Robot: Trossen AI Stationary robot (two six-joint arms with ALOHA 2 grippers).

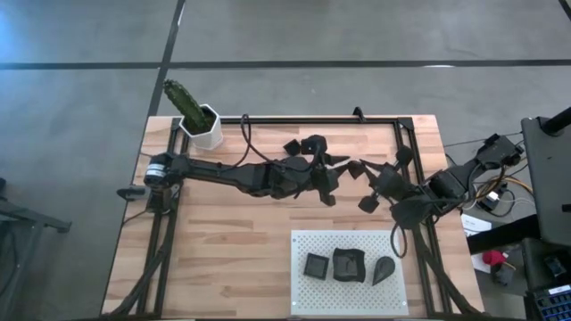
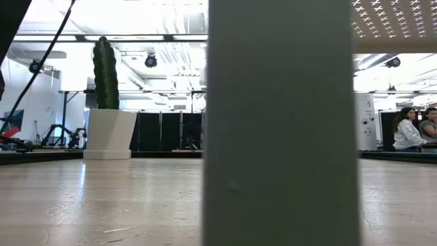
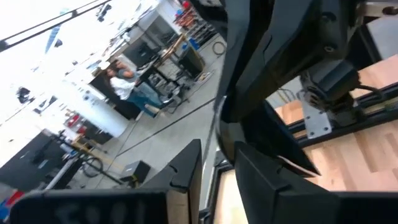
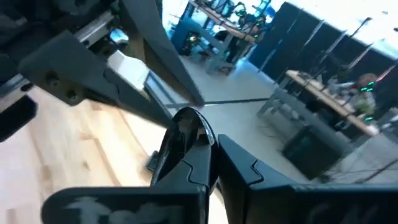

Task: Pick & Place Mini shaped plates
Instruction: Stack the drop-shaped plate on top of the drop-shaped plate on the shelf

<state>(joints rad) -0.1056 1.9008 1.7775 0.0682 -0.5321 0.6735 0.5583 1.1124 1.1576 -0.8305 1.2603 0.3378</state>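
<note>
Both arms meet over the table's far middle in the high view. My right gripper [image 1: 368, 175] [image 4: 198, 140] is shut on a small dark glossy plate. My left gripper [image 1: 332, 176] [image 3: 217, 171] faces it a short way off, open, with nothing between its fingers. A square plate [image 1: 316, 265], a wavy plate [image 1: 348, 265] and a teardrop plate [image 1: 384, 270] lie on the white perforated board [image 1: 308, 241]. The low view shows neither gripper. My right gripper pinches the dark plate by its rounded rim [image 4: 189, 124] between the two fingers, which lie close together. The plate stands on edge in the hold, clear of the table. The fingers hide how far back it reaches.
A white hexagonal pot with a green cactus [image 1: 201, 120] [image 2: 109, 133] stands at the table's far left corner. A broad pale post [image 2: 280, 123] blocks the middle of the low view. People sit at desks in the room beyond [image 2: 410, 130]. Bare wood lies at the near left.
</note>
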